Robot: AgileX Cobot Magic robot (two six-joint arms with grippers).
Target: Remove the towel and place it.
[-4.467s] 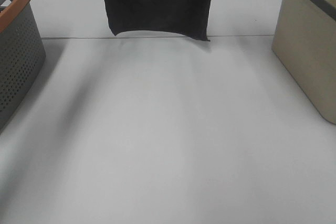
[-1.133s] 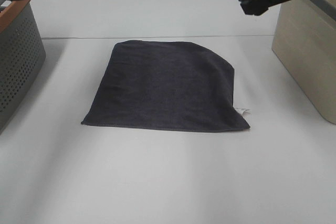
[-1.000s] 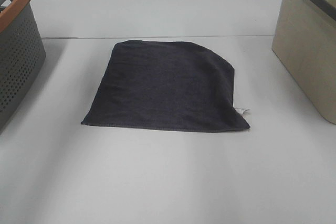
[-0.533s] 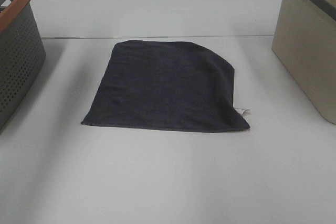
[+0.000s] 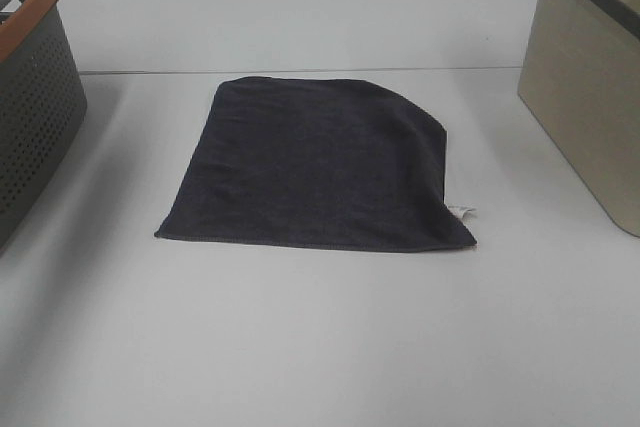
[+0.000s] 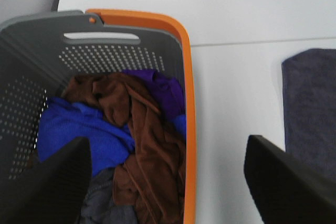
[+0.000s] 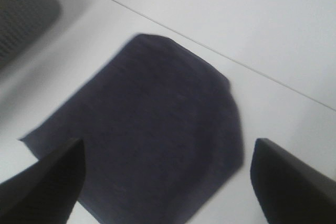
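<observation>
With both arms now gone from the overhead view, the towel (image 5: 312,165) lies spread flat mid-bench, white tag at its 4 o'clock corner, while the left gripper (image 6: 168,182) and right gripper (image 7: 168,177) hang with jaws released and empty, so placement looks done.

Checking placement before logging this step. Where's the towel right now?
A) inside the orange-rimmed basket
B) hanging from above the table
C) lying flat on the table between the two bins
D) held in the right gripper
C: the towel lies spread flat on the table, between the orange-rimmed basket and the beige bin, with no gripper touching it.
</observation>
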